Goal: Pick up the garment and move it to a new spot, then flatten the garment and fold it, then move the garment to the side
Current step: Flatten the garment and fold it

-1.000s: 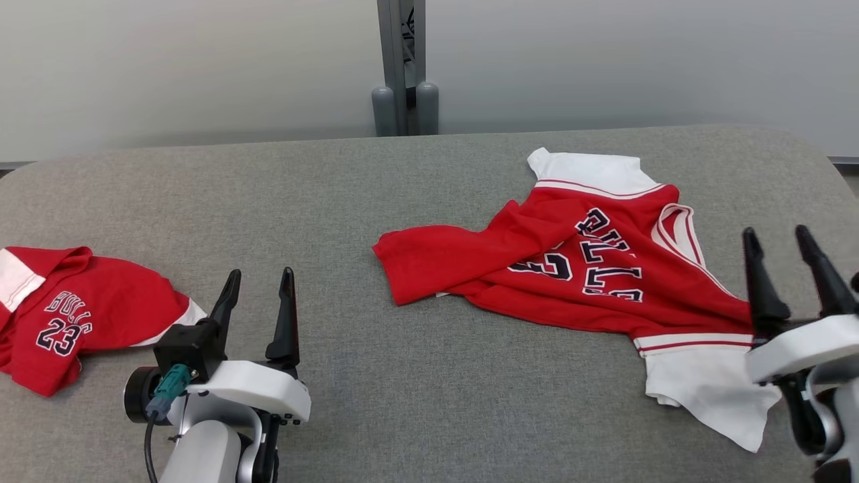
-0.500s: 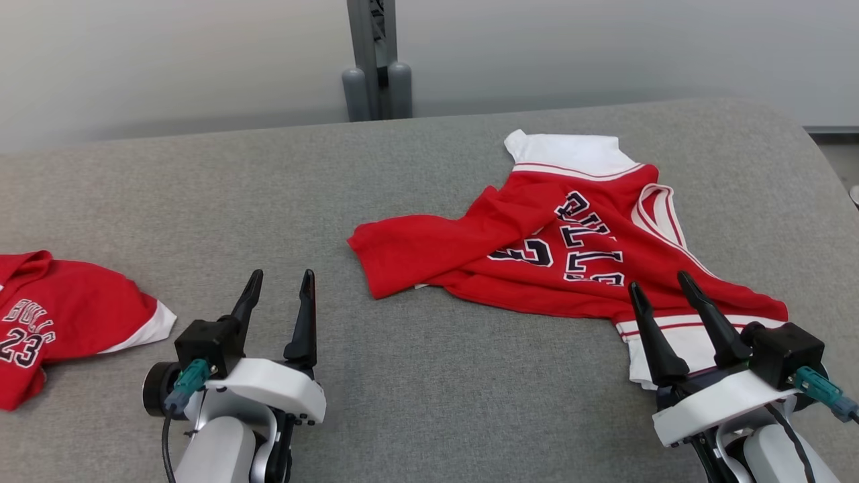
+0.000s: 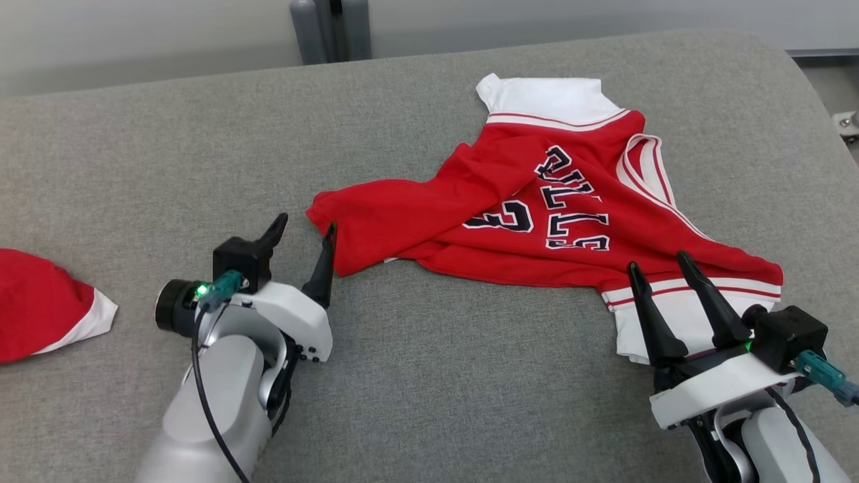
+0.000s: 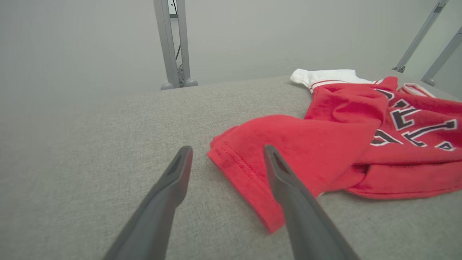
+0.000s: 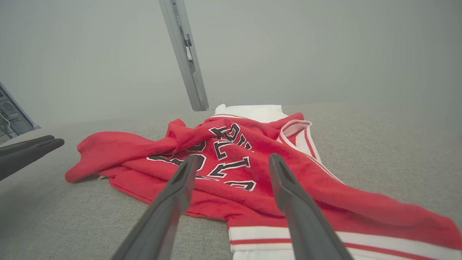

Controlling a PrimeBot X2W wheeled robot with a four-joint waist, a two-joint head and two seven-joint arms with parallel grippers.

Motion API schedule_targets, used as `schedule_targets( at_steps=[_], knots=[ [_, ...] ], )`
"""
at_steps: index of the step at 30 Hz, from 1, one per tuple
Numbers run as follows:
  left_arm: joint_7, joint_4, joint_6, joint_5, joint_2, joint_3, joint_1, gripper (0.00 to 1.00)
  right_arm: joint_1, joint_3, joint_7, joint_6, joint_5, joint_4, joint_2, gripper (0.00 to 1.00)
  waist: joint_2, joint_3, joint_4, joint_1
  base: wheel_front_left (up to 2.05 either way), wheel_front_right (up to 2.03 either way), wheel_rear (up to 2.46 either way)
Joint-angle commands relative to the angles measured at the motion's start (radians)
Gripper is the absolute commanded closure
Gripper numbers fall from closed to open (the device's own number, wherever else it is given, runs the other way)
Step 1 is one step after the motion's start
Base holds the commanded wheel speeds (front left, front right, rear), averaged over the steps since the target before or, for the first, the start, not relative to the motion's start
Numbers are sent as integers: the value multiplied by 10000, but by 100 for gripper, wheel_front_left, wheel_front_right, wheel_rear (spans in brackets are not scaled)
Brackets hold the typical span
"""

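Observation:
The garment [image 3: 537, 215], a red and white jersey with dark lettering, lies crumpled on the grey table [image 3: 436, 376], right of centre. My left gripper [image 3: 307, 223] stands open at the garment's red left corner, its right finger against the cloth edge. In the left wrist view that corner [image 4: 310, 144] reaches in between the open left gripper [image 4: 227, 148]. My right gripper [image 3: 659, 263] is open over the white-striped hem at the garment's near right. The right wrist view has the garment [image 5: 119, 144] spread beyond the open right gripper [image 5: 234, 157], nothing held.
A second red jersey [image 3: 40, 312] lies at the table's left edge. A grey post [image 3: 329, 30] stands behind the table's far edge. The table's rounded right corner [image 3: 812, 74] is near the garment. Bare grey cloth stretches between my two arms.
The head camera has tipped down and turned right. My left gripper has advanced to the garment's left corner. My right gripper has come inward to the white hem. Both stayed open.

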Motion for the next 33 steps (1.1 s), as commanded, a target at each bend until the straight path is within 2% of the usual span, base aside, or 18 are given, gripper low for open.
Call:
schedule_targets(
  at_steps=[1, 12, 19, 20, 21, 23, 24, 33],
  knots=[
    [48, 369, -83, 40, 50, -42, -497, 0, -174, 13, -14, 2, 69, 16, 8, 0, 0, 245, -134, 0, 0, 0, 0],
    [102, 2580, -419, 42, 240, -272, -2229, 0, -419, 72, -14, 2, 119, 64, 124, 0, 0, 649, -347, 0, 0, 0, 0],
    [-6, 3264, -692, -126, 181, -537, -2653, 0, -495, -72, -14, 2, 174, 91, 160, 0, 0, 726, -334, 0, 0, 0, 0],
    [-6, 3324, -723, -165, 171, -585, -2673, 5, -501, -82, -14, 2, 174, 92, 162, 0, 0, 726, -327, 0, 0, 0, 0],
    [-25, 3381, -750, -198, 159, -644, -2687, 38, -505, -89, -14, 2, 166, 98, 157, 0, 0, 723, -318, 0, 0, 0, 0],
    [-56, 3490, -796, -226, 145, -777, -2731, 91, -511, -95, -14, 2, 147, 120, 144, 0, 0, 715, -297, 0, 0, 0, 0],
    [-68, 3520, -818, -264, 137, -839, -2751, 100, -514, -103, -14, 2, 141, 127, 136, 0, 0, 711, -285, 0, 0, 0, 0],
    [-166, 3329, -882, -537, 95, -1159, -2924, 100, -495, -120, -14, 2, 55, 187, 121, 0, 0, 638, -218, 0, 0, 0, 0]
  ],
)
